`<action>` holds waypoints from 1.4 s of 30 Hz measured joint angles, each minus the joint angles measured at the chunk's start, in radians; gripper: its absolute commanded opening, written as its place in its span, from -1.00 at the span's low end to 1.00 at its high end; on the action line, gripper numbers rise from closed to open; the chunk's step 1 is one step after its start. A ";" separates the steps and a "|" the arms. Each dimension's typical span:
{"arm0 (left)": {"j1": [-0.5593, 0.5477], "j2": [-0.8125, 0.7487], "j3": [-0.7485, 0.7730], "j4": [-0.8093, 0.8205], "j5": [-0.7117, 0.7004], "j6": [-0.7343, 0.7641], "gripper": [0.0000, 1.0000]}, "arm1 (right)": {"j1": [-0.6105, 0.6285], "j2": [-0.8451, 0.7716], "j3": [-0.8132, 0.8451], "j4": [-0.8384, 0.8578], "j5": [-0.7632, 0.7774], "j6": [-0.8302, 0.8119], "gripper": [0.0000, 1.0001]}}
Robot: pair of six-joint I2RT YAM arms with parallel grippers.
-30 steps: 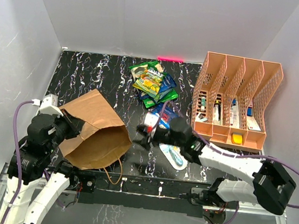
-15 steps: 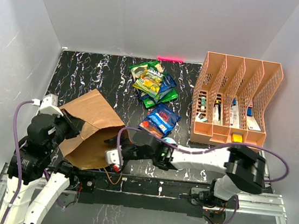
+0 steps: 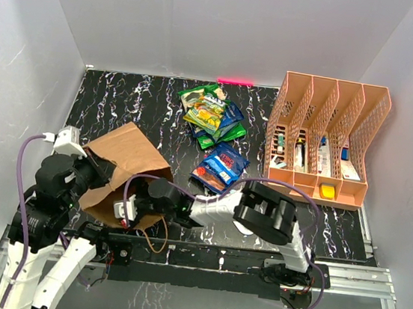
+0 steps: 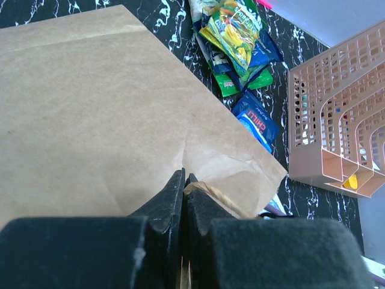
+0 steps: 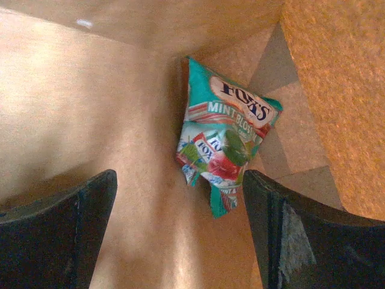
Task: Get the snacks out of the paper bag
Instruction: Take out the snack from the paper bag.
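The brown paper bag (image 3: pixel 126 161) lies on its side at the near left, mouth toward the right. My left gripper (image 4: pixel 184 180) is shut on the bag's upper rim (image 4: pixel 210 191) and holds the mouth up. My right gripper (image 5: pixel 180 198) is open and reaches inside the bag (image 5: pixel 90 120); from above only its wrist (image 3: pixel 136 205) shows at the mouth. A teal Fox's mint packet (image 5: pixel 225 135) lies at the bag's bottom just beyond the fingertips, untouched. A pile of green, yellow-green and dark blue snacks (image 3: pixel 211 116) and a blue packet (image 3: pixel 222 165) lie on the table.
A peach mesh organizer (image 3: pixel 321 138) with small boxes stands at the right. A twisted paper handle (image 3: pixel 154 240) hangs over the near table edge. The right arm (image 3: pixel 259 214) stretches leftward across the near table. Grey walls enclose the black marbled table (image 3: pixel 123 99).
My right arm has swung left from the table's middle, past the blue packet, and pushed its gripper into the bag's mouth. The left gripper has kept its hold on the rim.
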 measured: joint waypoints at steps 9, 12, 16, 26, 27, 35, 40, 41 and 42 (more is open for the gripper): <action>0.000 0.015 0.011 0.021 0.014 0.017 -1.00 | -0.027 0.208 0.227 0.053 0.060 0.022 0.86; 0.000 0.016 0.012 0.027 0.025 0.019 -1.00 | -0.036 0.251 0.286 0.056 0.075 0.037 0.87; 0.000 0.017 0.014 0.037 0.048 0.019 -1.00 | -0.042 0.298 0.334 0.063 0.088 0.042 0.88; 0.000 0.024 0.058 0.050 0.094 0.020 -1.00 | -0.056 0.459 0.497 0.079 0.139 0.052 0.70; 0.000 0.025 0.059 0.050 0.097 0.020 -1.00 | -0.059 0.477 0.525 0.079 0.151 0.059 0.63; 0.000 0.027 0.060 0.044 0.107 0.022 -1.00 | -0.089 0.562 0.645 0.058 0.204 0.096 -0.44; 0.000 0.026 0.061 0.027 0.096 0.023 -1.00 | -0.101 0.562 0.654 0.067 0.212 0.109 -0.84; 0.000 0.026 0.061 0.022 0.092 0.022 -1.00 | -0.103 0.562 0.653 0.072 0.216 0.113 -0.85; 0.000 0.025 0.061 0.018 0.089 0.022 -1.00 | -0.104 0.562 0.651 0.076 0.219 0.116 -0.85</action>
